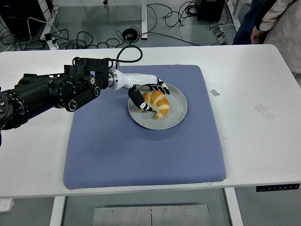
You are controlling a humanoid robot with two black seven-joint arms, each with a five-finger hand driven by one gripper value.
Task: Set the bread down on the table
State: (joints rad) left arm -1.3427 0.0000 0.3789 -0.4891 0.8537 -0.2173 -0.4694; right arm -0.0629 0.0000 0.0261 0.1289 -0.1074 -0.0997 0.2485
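A: Head view is showing the left arm (pixel 47 94) reaching in from the left edge over the tabletop (pixel 33 155). What is the left hand (pixel 146 96) doing?

B: It is sitting over the left part of the plate (pixel 176 117). Its fingers (pixel 160 88) are curling round the bread (pixel 157 103): some are lying along the far side of it and a dark thumb is pressing against its near left side. The hand is closing on the bread, and the grasp is looking snug rather than wide.

A: Where is the bread lying?

B: It is lying on the plate, a golden croissant, left of the plate's middle. I cannot tell whether it is lifting clear of the plate or resting on it.

A: And the plate?

B: The grey plate is sitting on the blue mat (pixel 141 155), in the mat's far half, a little right of its middle. The mat is covering the central part of the white tabletop.

A: Anything else showing?

B: A black cable (pixel 129 52) is looping up behind the wrist. A person (pixel 277 21) is standing at the top right corner, beyond the far edge. Two small strips of tape (pixel 265 111) are lying on the tabletop right of the mat.
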